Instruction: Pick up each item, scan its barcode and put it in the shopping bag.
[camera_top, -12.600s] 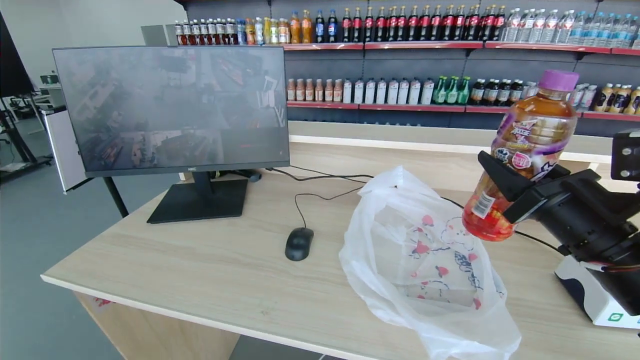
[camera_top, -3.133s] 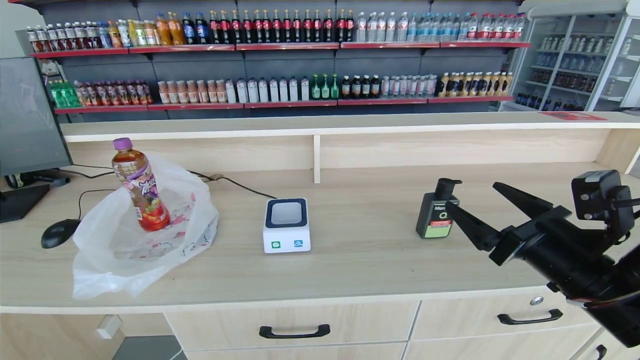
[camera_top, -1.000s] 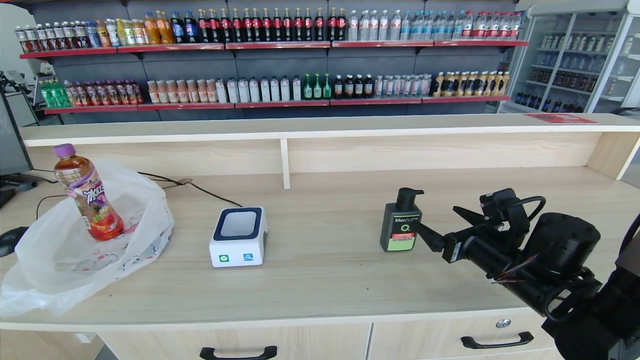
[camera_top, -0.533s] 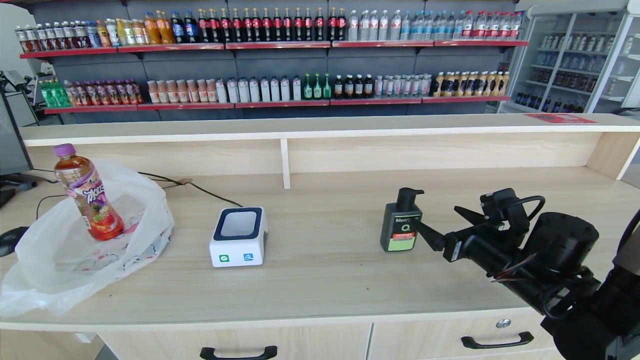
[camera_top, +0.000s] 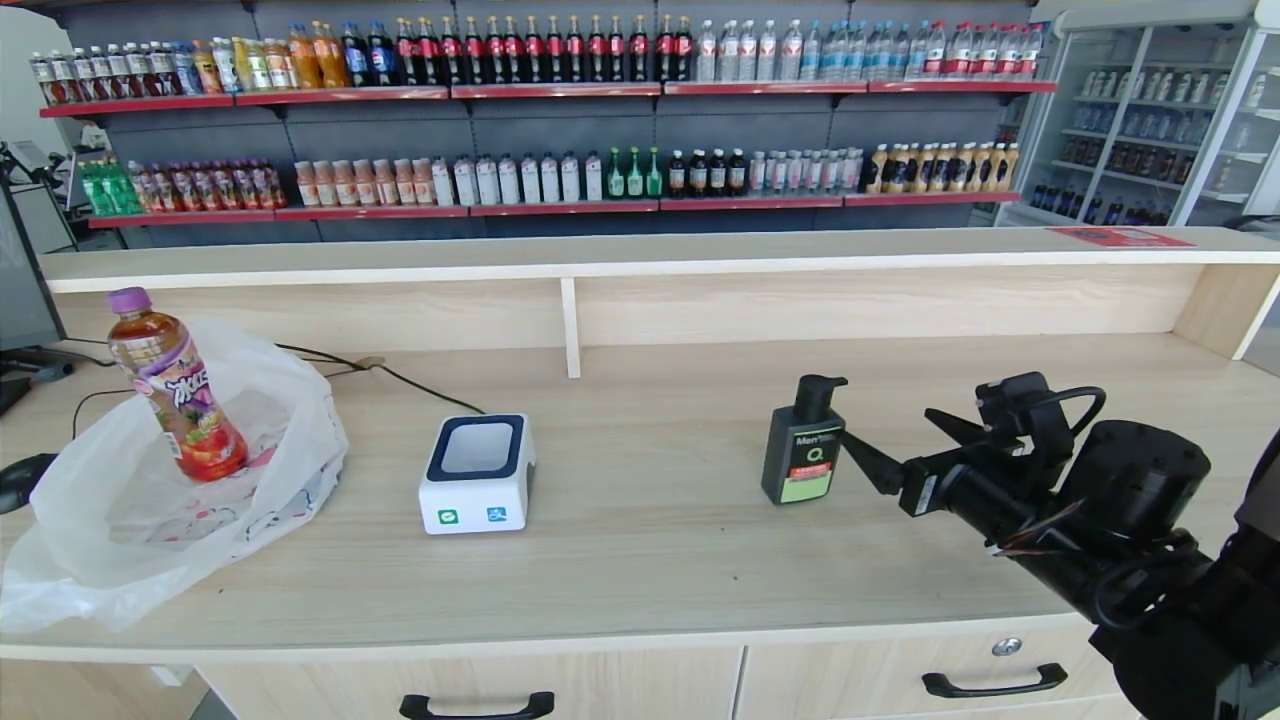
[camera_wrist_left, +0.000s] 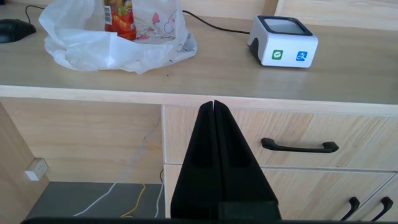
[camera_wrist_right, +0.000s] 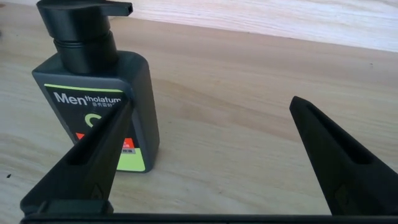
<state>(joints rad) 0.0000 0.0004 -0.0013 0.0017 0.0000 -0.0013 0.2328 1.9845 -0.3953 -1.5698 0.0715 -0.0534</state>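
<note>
At the right of the surface (camera_top: 650, 560), the right jaws have advanced to the pump bottle (camera_top: 803, 450). They are spread wide, one tip at its side, not astride it. The drink (camera_top: 175, 390), formerly held, now stands in the bag (camera_top: 100, 550), so grasp and scan of this item remain. The pump bottle stands upright, right of the scanner (camera_top: 478, 470): dark body, black pump, green label. Left jaws: clenched, empty.

Wood counter (camera_top: 650, 570) — shopping bag (camera_top: 110, 545), scanner (camera_top: 478, 472), pump bottle (camera_top: 803, 458), mouse (camera_top: 14, 480).

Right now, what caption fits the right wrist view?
Open right claw just short of the upright black pump bottle on the wooden counter.
</note>
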